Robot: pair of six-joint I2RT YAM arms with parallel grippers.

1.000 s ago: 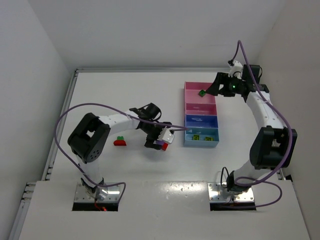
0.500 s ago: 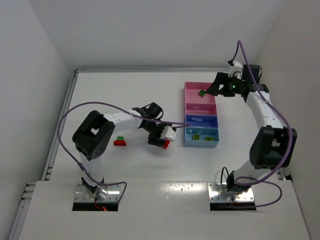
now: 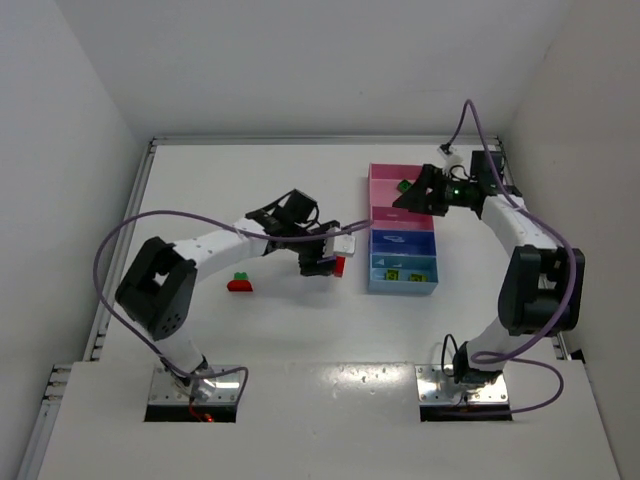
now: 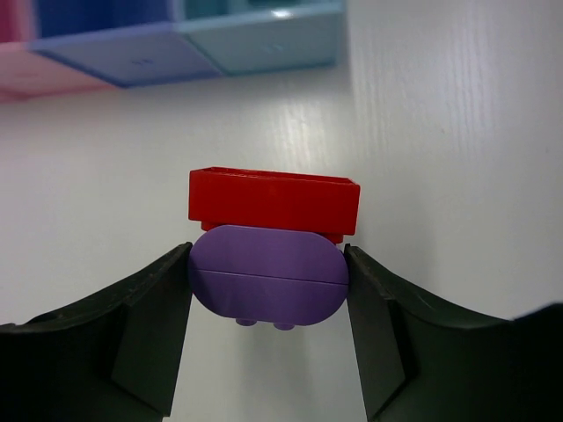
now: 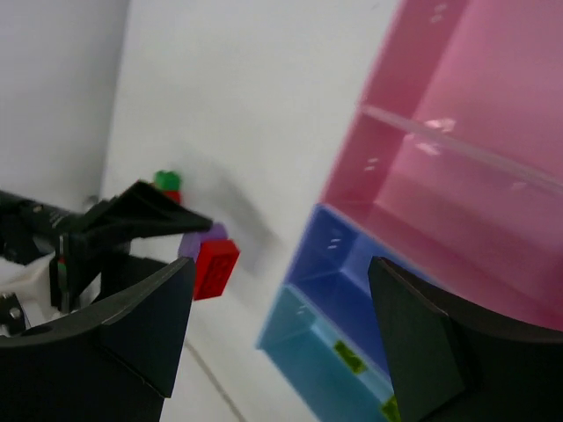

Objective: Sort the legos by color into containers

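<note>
My left gripper (image 3: pixel 329 261) (image 4: pixel 268 257) is shut on a purple lego (image 4: pixel 268 278) with a red lego (image 4: pixel 274 200) (image 3: pixel 338 266) joined to it, just left of the containers (image 3: pixel 371 215); both pads touch the purple piece's sides. My right gripper (image 3: pixel 412 190) (image 5: pixel 281 264) hangs open over the pink compartments, nothing between its fingers. A green lego (image 3: pixel 402 185) shows in the large pink compartment by its tips. Yellow legos (image 3: pixel 393 272) (image 5: pixel 350 356) lie in the light blue compartment. A red and green pair (image 3: pixel 240 282) (image 5: pixel 167 183) sits on the table to the left.
The tray runs from pink at the far end to light blue (image 3: pixel 404 283) at the near end, right of centre. A purple cable (image 3: pixel 120 250) loops beside the left arm. White walls close the table on three sides.
My left gripper has shut on the purple and red piece and carried it a little up and right toward the tray. The right gripper has shifted slightly left over the pink compartments.
</note>
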